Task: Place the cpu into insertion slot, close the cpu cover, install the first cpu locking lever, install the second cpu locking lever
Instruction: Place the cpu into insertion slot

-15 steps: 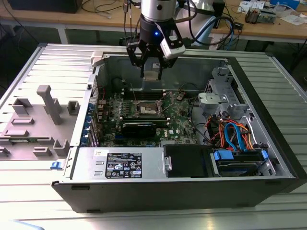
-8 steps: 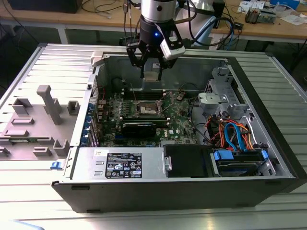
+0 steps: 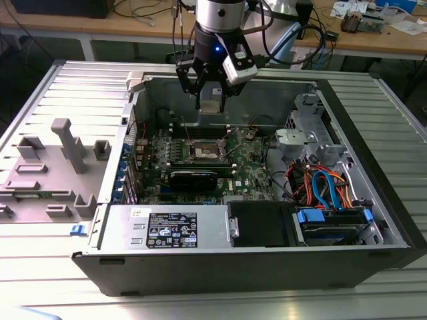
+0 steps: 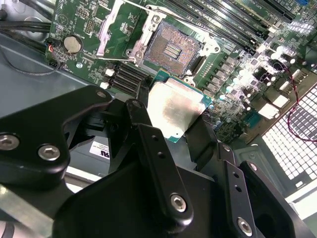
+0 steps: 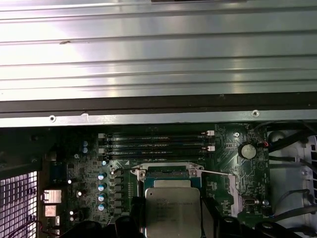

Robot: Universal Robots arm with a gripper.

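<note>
Gripper closed on cpu, pinching two opposite edges; hangs above board, just short of bare slot near its middle. Likely light, stiff, thin; slick metal top, delicate underside. Safest held by edges, kept level.

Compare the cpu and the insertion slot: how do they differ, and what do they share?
The cpu is held in the air between the fingers; the insertion slot sits fixed in the green board. The cpu shows a plain silvery top; the insertion slot shows a dark centre, open and empty. Both are square and look matched in size.
</note>
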